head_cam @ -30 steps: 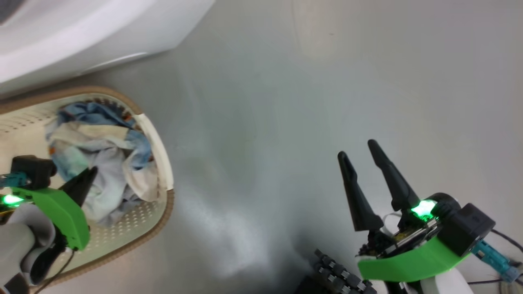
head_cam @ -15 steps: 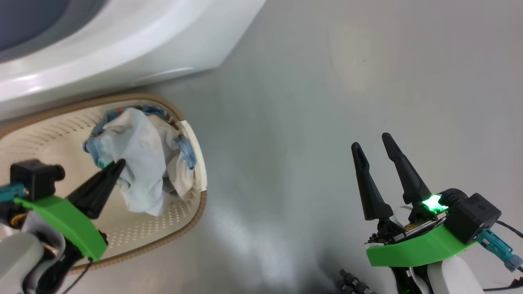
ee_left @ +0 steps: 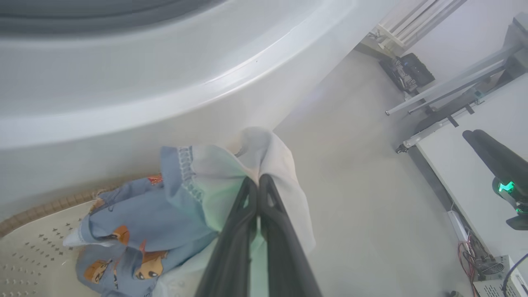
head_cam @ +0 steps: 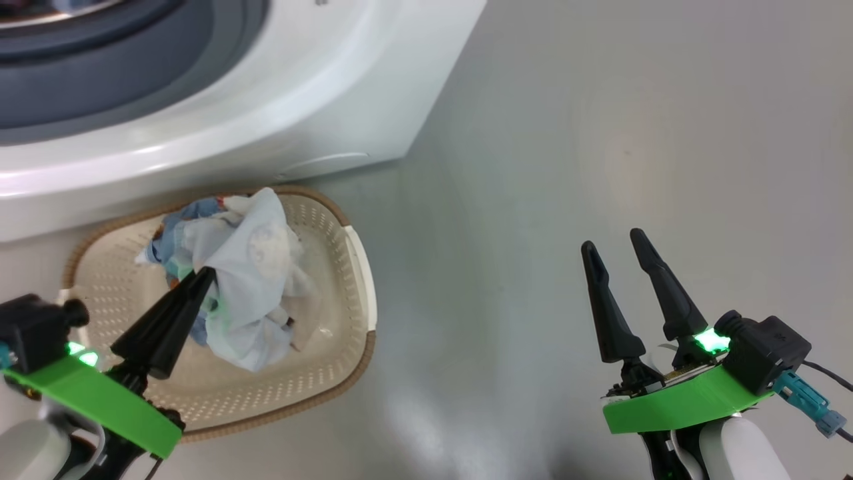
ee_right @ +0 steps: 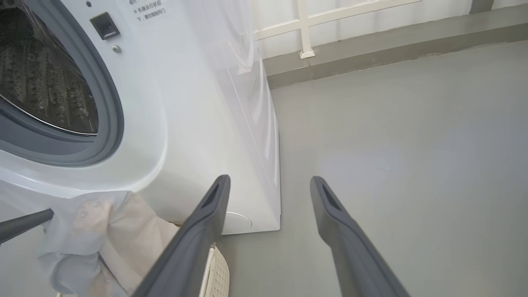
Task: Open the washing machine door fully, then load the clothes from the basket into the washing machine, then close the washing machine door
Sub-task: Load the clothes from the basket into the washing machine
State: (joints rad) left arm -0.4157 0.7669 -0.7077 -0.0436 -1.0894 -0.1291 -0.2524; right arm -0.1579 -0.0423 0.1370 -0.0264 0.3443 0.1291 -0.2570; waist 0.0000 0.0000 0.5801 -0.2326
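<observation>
The cream basket [head_cam: 333,373] sits on the floor against the white washing machine [head_cam: 280,100]. My left gripper [head_cam: 203,277] is shut on the clothes [head_cam: 250,280], a bundle of pale white and light blue fabric hanging above the basket. In the left wrist view the closed fingers [ee_left: 258,194] pinch white cloth [ee_left: 272,156], with blue cartoon-print fabric [ee_left: 140,222] draped below. My right gripper [head_cam: 613,243] stands open over bare floor, holding nothing. The steel drum [ee_right: 41,78] and grey gasket [ee_right: 111,107] show in the right wrist view. The washing machine door is out of view.
Grey floor [head_cam: 600,133] stretches right of the washer. A wall with a white frame [ee_right: 305,29] stands behind. A white table with metal legs [ee_left: 453,165] and cables and electronics [ee_left: 478,260] lie off to the side in the left wrist view.
The head camera has swung, bringing more of the washer and gasket into view. My left gripper has lifted the bundle of clothes higher out of the basket. The right gripper stays open.
</observation>
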